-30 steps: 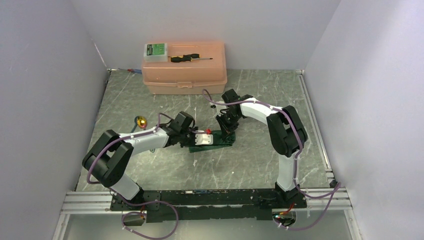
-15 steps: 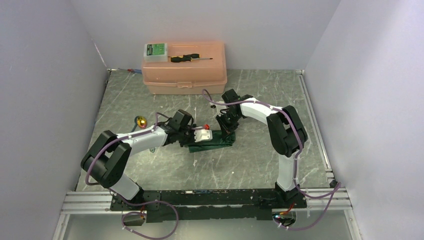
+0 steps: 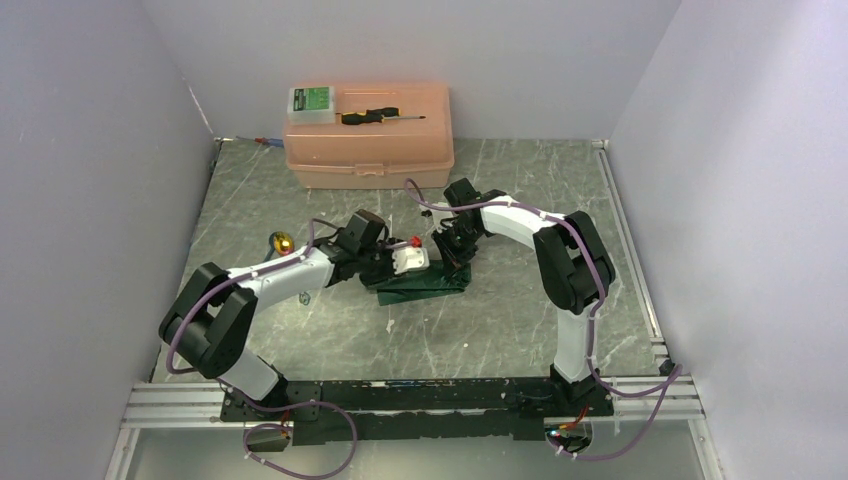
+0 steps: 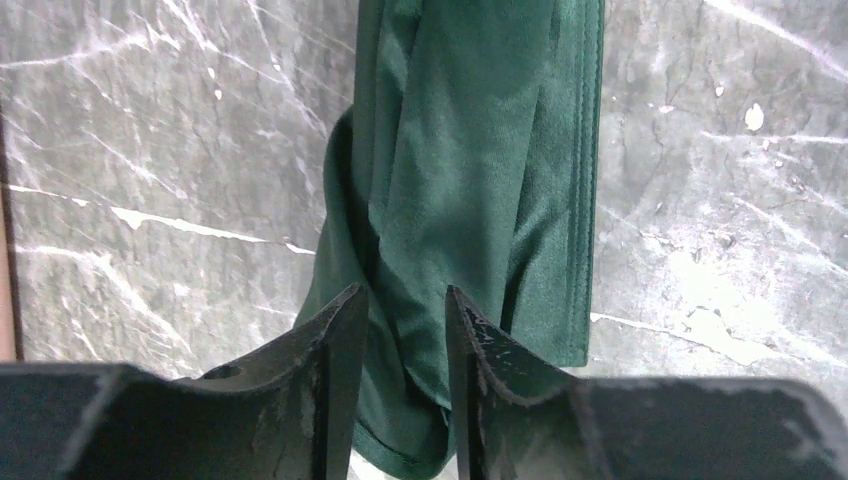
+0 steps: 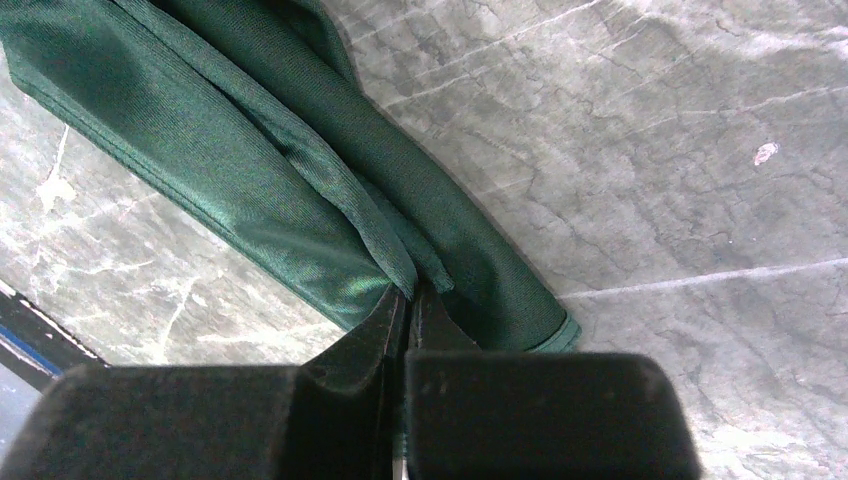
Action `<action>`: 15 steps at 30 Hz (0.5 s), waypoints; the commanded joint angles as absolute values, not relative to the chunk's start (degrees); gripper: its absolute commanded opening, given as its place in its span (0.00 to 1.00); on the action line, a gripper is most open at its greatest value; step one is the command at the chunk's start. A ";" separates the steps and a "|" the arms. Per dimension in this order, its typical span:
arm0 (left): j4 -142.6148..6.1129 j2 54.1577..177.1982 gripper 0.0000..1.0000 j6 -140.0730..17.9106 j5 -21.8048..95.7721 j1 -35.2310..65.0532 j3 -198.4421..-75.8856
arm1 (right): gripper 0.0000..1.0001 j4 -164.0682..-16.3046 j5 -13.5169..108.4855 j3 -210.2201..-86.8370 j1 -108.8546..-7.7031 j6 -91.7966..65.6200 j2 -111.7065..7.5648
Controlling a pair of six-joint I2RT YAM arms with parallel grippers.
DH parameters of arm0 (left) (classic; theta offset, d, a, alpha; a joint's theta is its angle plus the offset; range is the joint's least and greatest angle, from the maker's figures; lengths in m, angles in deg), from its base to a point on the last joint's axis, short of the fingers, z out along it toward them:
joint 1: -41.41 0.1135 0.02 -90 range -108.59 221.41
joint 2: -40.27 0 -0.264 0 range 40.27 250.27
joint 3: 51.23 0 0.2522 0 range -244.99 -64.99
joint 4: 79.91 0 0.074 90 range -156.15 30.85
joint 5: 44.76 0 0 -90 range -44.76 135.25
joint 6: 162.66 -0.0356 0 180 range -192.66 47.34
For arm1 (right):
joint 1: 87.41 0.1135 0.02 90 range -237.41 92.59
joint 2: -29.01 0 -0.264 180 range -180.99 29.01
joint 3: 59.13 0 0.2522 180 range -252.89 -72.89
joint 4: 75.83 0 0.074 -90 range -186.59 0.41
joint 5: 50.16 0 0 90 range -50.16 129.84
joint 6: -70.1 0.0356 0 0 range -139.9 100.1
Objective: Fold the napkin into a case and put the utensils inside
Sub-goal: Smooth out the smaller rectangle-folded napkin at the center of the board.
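Centre of the worktop (image 3: 500, 320), and the napkin (image 3: 428, 286) lies there as a long, narrow dark green strip, several layers stacked, its hemmed edges running lengthwise. Both arms are bent in over it from either side, 1 at each end.

The right pincer (image 5: 408, 300) is pressed together, and from its wrist view the tips meet right at a crease near the strip's end, with the cloth gathering in toward them. I read that as a pinch on a thin layer of napkin, there to anchor that end so the fold does not spring apart.

The left pincer (image 4: 405, 305) sits low over the opposite end with its 2 fingers (image 4: 340, 330) spread. Green cloth shows in the gap between them, but nothing looks clamped. My judgement: this side is free of the fabric while the other side keeps the shape.

The napkin looks part-folded rather than a finished case, and I see no pocket opening. The gold-headed utensil (image 3: 283, 242) rests on the worktop well to the left, beside the left arm and apart from the cloth, so loading is not yet done. The thin silver one I cannot pick out.

Far back stands a peach box (image 3: 368, 160) with a screwdriver (image 3: 378, 116) on its lid, well out of play.
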State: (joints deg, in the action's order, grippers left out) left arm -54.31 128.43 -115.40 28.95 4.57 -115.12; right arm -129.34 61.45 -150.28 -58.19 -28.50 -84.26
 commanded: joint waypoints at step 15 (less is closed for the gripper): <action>-65.71 132.27 0.29 -118.11 17.52 2.42 -114.23 | 0.00 -130.28 61.30 -147.60 -58.57 -30.54 -82.76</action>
